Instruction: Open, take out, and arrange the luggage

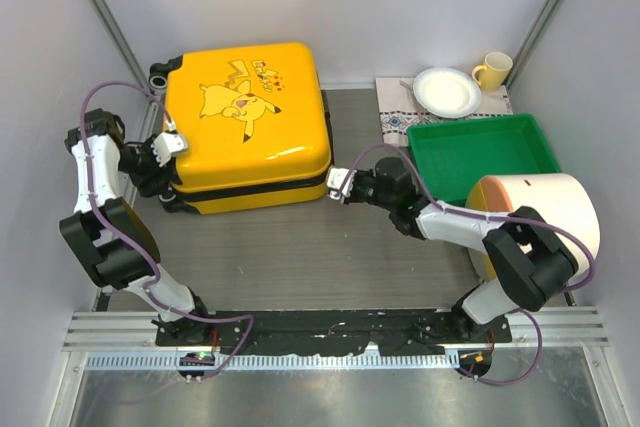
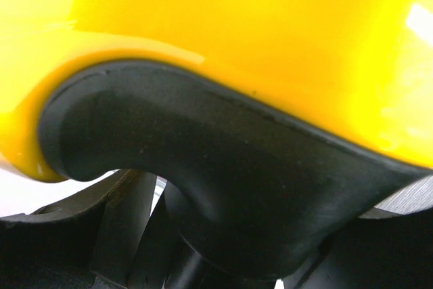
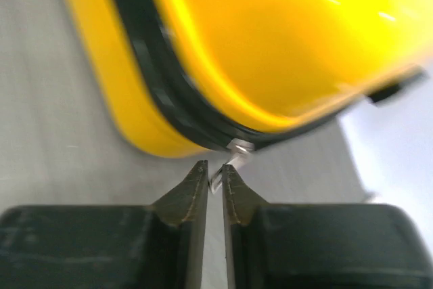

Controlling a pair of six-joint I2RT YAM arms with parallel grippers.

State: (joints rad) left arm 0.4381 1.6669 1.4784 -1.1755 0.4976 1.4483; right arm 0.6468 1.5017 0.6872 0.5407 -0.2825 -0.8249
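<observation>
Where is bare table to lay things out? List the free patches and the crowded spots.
Free: the grey table in front of the luggage, between the two arms; a narrow strip between luggage and green tray. Crowded: the right side, with tray, cream cylinder, plate and cup.

On the grey worktop (image 1: 300, 247), a green tray (image 1: 480, 159) sits toward two o'clock. A cream cylinder (image 1: 545, 209) with an orange end overlaps its five o'clock corner. At the tray's twelve o'clock, a patterned cloth (image 1: 393, 117) carries a white plate (image 1: 447, 92), with a yellow mug (image 1: 492, 70) at the plate's two o'clock.
</observation>
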